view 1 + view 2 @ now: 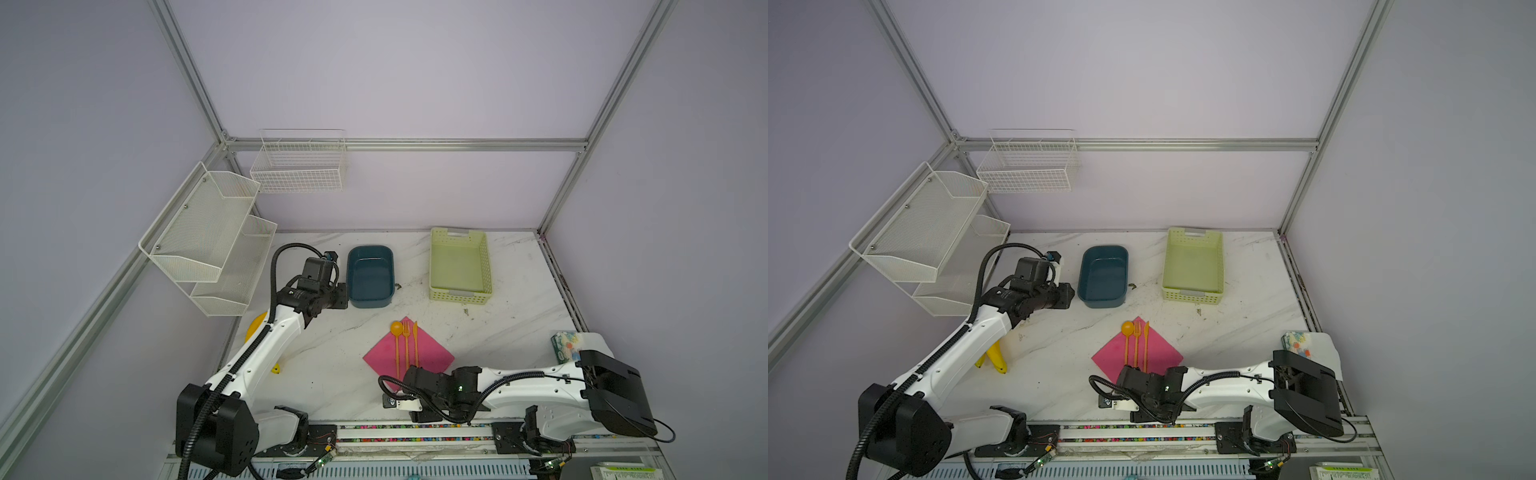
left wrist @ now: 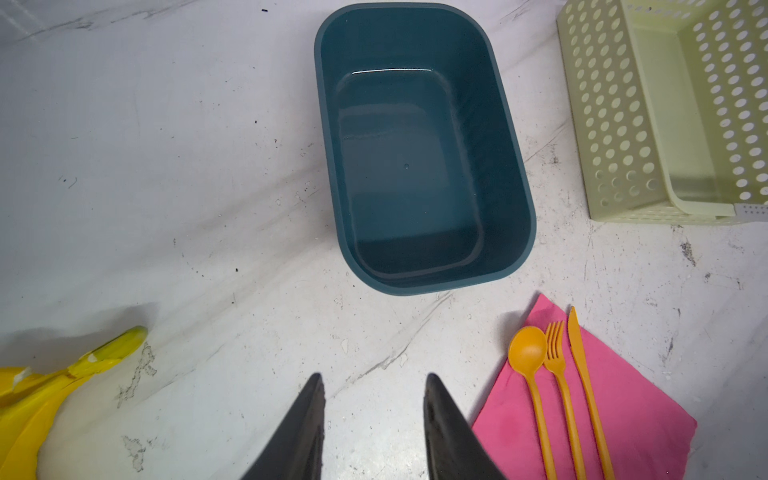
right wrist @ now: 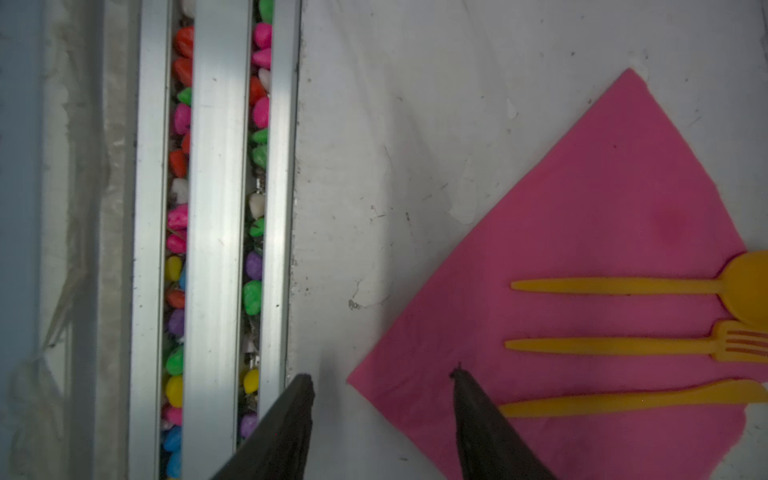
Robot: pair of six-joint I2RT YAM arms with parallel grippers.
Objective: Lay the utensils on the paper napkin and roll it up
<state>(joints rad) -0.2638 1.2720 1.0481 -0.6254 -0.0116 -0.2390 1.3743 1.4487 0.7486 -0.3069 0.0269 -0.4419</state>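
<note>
Left wrist view runs from the banana (image 2: 41, 399), well left of the pink paper napkin (image 2: 640, 415), to the left hand (image 2: 372, 376). This hand hangs over bare counter (image 2: 187, 187) just left of the napkin, its fingers parted with nothing between them. Past the napkin's far corner stands the dark blue tub (image 2: 513, 166), and right of that is the pale green perforated basket (image 2: 615, 124).

On the napkin the orange spoon (image 2: 527, 353), fork (image 2: 555, 353) and knife (image 2: 578, 357) lie parallel and apart. The spoon's bowl sits at the napkin's left edge.

Right wrist view adds the handle ends and the right hand (image 3: 380, 374). Its fingers are spread and grip nothing, one above the napkin beside the knife's handle and one above bare counter. It also shows coloured pebbles (image 3: 178, 166) in the slots of the aluminium rail (image 3: 216, 208) along the counter's front.

Both top views alone give the room. A mesh shelf (image 1: 208, 237) and a wire basket (image 1: 299, 166) hang on lilac walls (image 1: 415, 62), well left of and behind the napkin. A patterned tissue packet (image 1: 564, 345) lies far right of the napkin. The counter is white marble with grey veins, scuffed and speckled.
</note>
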